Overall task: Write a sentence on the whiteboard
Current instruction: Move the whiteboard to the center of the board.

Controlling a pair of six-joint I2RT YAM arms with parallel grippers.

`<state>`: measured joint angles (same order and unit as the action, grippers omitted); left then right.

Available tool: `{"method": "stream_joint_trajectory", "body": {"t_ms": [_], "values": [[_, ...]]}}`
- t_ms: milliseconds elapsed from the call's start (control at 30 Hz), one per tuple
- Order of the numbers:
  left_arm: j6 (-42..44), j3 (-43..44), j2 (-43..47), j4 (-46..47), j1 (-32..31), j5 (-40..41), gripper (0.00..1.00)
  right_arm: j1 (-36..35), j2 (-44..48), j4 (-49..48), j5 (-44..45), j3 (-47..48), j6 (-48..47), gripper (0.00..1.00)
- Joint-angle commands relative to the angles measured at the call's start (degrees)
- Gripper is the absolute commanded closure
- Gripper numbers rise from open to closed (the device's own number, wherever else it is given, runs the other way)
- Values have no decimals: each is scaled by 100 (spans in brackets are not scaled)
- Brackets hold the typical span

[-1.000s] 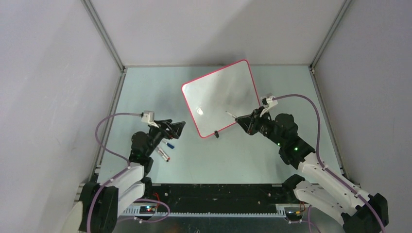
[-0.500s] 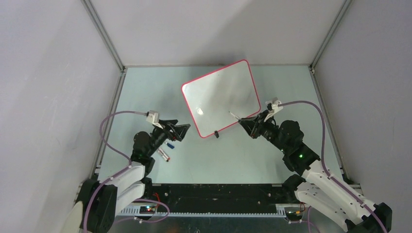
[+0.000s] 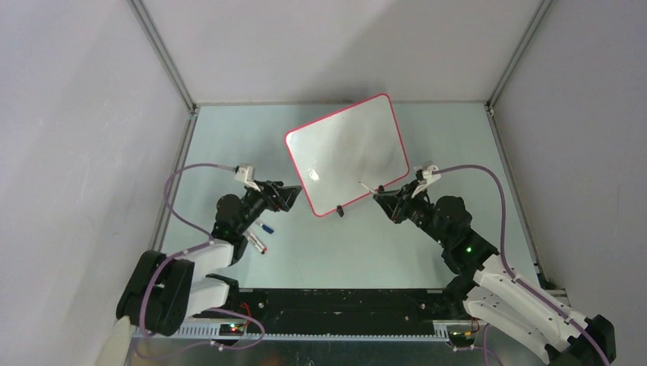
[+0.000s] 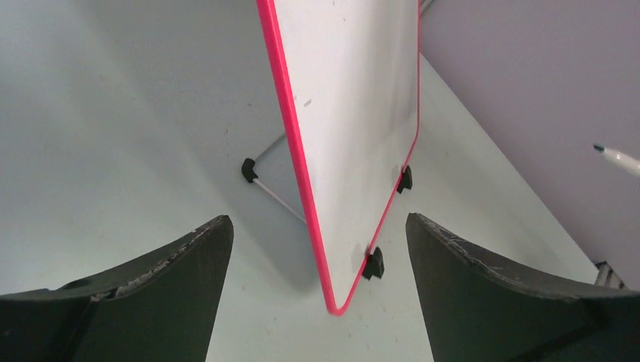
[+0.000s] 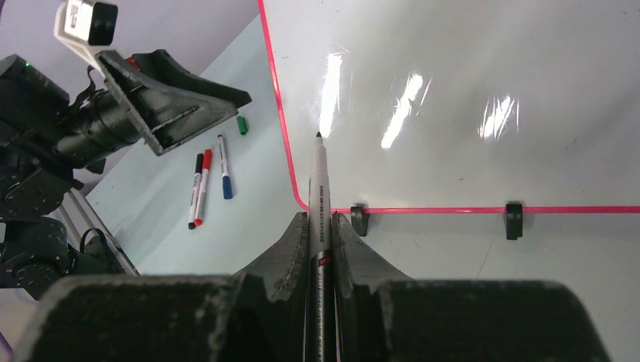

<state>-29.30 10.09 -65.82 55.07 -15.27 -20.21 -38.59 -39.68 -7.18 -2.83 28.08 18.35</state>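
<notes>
The whiteboard (image 3: pixel 347 149) is glossy white with a red-pink rim and stands tilted on black clip feet (image 5: pixel 514 220); its face is blank. My right gripper (image 3: pixel 384 200) is shut on a grey marker (image 5: pixel 317 177). The uncapped tip points at the board's lower left part and hangs clear of the surface in the left wrist view. My left gripper (image 3: pixel 294 195) is open at the board's left corner. In the left wrist view the rim (image 4: pixel 290 143) and that corner (image 4: pixel 336 308) lie between its fingers (image 4: pixel 181 264), touching neither.
Loose markers lie on the pale green table by the left arm: a black and a red one (image 5: pixel 199 190) side by side, a blue one (image 3: pixel 265 226) and a green cap (image 5: pixel 241 124). A wire prop (image 4: pixel 275 196) stands behind the board. Grey walls close three sides.
My left gripper has moved right, up to the board's left corner. The right arm has drawn back slightly toward its base, the marker still in its jaws.
</notes>
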Motion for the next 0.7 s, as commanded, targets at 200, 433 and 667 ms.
{"method": "stream_joint_trajectory", "body": {"t_ms": [200,433,667], "values": [[-68,985,-1006,597,-39,-11,15,2,443,-437,-32,-192,41,100],[52,1722,-1628,136,-38,-190,19,22,459,-451,-151,-195,46,100],[-271,2042,-2403,732,83,-534,30,45,409,-470,-236,-193,73,100]]}}
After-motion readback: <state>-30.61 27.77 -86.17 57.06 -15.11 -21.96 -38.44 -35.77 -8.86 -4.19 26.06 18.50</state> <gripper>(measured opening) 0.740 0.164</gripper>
